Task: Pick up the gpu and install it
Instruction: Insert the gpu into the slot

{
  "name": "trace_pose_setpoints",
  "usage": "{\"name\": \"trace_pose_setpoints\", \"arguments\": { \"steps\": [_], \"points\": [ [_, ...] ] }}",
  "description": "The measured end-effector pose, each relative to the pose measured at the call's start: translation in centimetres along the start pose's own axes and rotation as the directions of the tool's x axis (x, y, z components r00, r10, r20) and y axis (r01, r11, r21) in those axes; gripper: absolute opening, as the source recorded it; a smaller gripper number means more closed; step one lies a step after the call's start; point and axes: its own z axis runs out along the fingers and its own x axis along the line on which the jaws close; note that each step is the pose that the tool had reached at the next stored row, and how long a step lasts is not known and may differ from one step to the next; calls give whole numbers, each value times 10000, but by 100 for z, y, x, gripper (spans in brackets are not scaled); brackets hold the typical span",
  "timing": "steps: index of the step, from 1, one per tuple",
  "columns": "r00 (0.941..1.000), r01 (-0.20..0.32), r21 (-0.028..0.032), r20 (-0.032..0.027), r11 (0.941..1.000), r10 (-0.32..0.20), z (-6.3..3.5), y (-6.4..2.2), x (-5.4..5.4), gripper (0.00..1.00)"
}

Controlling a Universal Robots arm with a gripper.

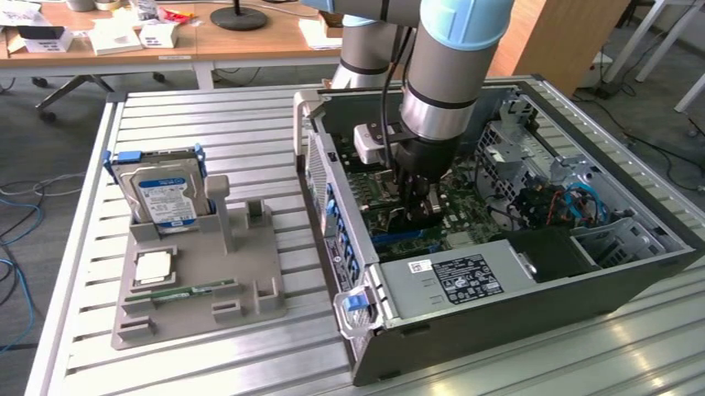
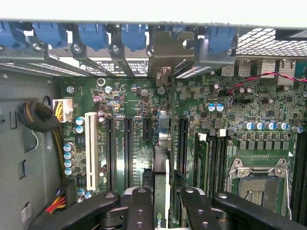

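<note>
- The arm reaches down into the open computer case [image 1: 484, 330], which lies on its side on the slatted metal surface [image 1: 220, 124], at the exterior view's right
- The hand [image 1: 417, 216] is deep inside, just over the green motherboard [image 2: 129, 96]
- In the wrist view the hand is partly closed, with the black fingers [image 2: 140, 211] clamped either side of the gpu [image 2: 162, 153]
- The gpu shows edge-on and stands upright between two black slots
- Its metal end bracket [image 2: 165, 50] is up at the rear wall, in line with the blue clips [image 2: 93, 33]
- Whether the card is fully down in its slot, I can't tell
- The empty processor socket [image 2: 259, 182] sits to one side of it
- At the exterior view's left, well apart from the case, a grey holder [image 1: 198, 272] carries the hard drive [image 1: 165, 194] upright, with the memory stick [image 1: 182, 290] nearer the camera
</note>
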Motion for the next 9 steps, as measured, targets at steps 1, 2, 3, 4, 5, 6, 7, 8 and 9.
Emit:
{"name": "trace_pose_setpoints", "arguments": {
  "steps": [1,2,3,4,5,6,7,8,9],
  "points": [
    [10000,0,0,0,10000,0,0,0,0,26],
    [10000,0,0,0,10000,0,0,0,0,26],
    [10000,1,0,0,10000,-1,0,0,0,26],
    [10000,0,0,0,10000,0,0,0,0,26],
    [10000,0,0,0,10000,0,0,0,0,26],
    [10000,0,0,0,10000,0,0,0,0,26],
    [10000,0,0,0,10000,0,0,0,0,26],
    [10000,0,0,0,10000,0,0,0,0,26],
    [10000,0,0,0,10000,0,0,0,0,26]
  ]
}}
